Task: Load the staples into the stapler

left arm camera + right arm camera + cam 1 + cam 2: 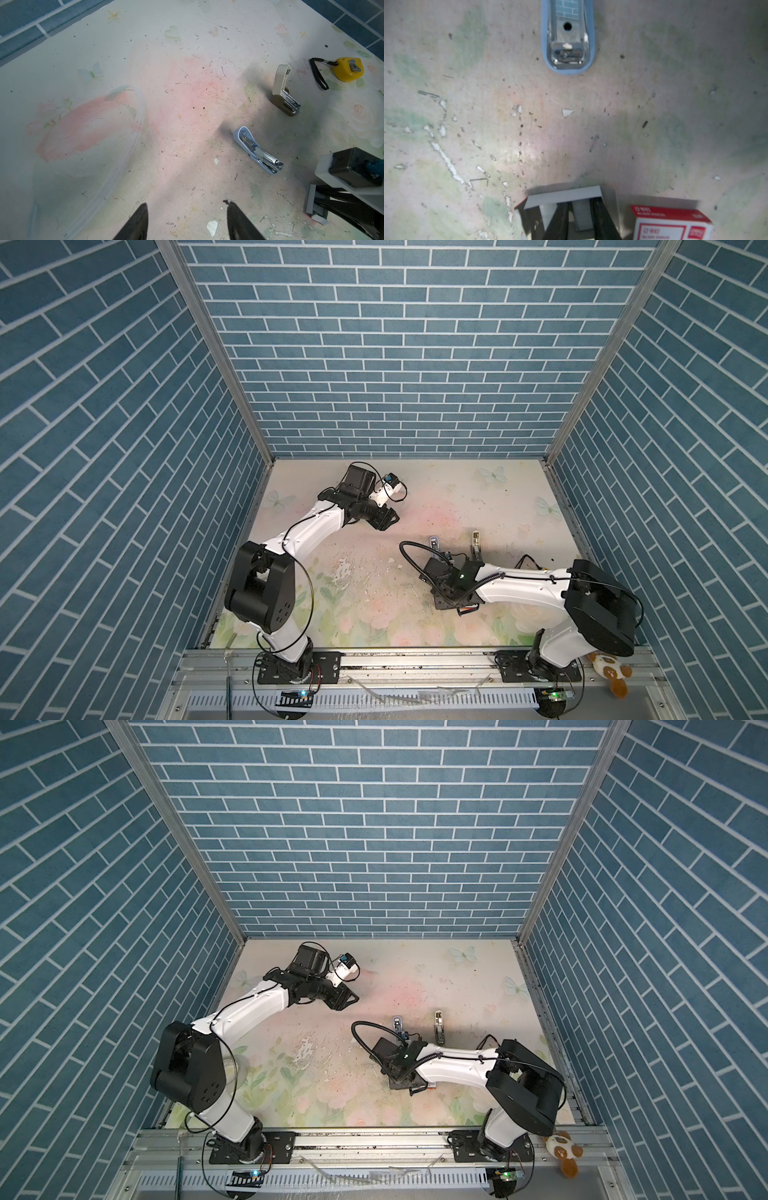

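Staples (581, 214) sit as a grey strip inside a small pale tray (564, 195) on the table (591, 124). The right gripper (580, 205) reaches down into the tray. Its two dark fingers (558, 222) stand a little open on either side of the strip. A red-and-white box (672, 224) lies just beside the tray. Straight ahead of the fingers, apart from the tray, lies the blue stapler (568, 41). It is flipped open and its shiny metal inside shows. A beige stapler (282, 89) stands open near the blue one, and a yellow tape measure (349, 69) lies near the beige one. The left gripper (187, 205) hangs over a bare patch of the table, well apart from all of these things. Its fingers are spread wide and hold nothing.
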{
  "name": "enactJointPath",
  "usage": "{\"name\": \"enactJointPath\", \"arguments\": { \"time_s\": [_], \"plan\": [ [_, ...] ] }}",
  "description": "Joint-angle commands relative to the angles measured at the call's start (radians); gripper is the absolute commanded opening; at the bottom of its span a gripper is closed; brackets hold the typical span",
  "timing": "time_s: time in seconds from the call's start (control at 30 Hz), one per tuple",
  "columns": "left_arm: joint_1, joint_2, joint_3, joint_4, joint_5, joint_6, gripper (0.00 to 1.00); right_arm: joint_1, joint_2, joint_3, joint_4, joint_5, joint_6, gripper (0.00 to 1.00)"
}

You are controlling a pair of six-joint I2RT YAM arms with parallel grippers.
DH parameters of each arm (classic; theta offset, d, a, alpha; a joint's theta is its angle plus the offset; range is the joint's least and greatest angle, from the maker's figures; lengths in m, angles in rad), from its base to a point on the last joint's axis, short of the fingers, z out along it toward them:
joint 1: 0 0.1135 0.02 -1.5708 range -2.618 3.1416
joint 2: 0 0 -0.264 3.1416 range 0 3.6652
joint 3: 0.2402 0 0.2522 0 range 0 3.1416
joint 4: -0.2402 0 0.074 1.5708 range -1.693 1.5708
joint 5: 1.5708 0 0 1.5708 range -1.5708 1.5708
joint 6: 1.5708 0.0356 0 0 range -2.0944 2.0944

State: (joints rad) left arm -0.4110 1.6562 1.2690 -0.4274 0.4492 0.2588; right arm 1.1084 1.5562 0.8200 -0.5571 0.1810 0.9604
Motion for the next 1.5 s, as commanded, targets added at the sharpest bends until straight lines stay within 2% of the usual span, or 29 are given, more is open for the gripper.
{"name": "enactJointPath", "arguments": {
  "time_s": [0.0,0.47,0.77,1.47],
  "plan": [
    [-0.005,-0.013,-0.011,0.009,0.001,0.009,0.62,0.007,0.016,-0.008,-0.005,0.035,-0.011,0.23],
    [-0.007,-0.013,-0.016,0.013,0.006,0.010,0.62,0.006,0.041,-0.028,0.018,0.025,-0.004,0.20],
    [-0.008,-0.018,-0.014,0.012,0.004,0.021,0.62,0.005,0.035,-0.037,0.015,0.030,0.000,0.11],
    [-0.005,-0.024,0.008,-0.016,0.039,0.035,0.62,0.006,-0.108,0.006,-0.032,0.067,-0.021,0.09]
  ]
}}
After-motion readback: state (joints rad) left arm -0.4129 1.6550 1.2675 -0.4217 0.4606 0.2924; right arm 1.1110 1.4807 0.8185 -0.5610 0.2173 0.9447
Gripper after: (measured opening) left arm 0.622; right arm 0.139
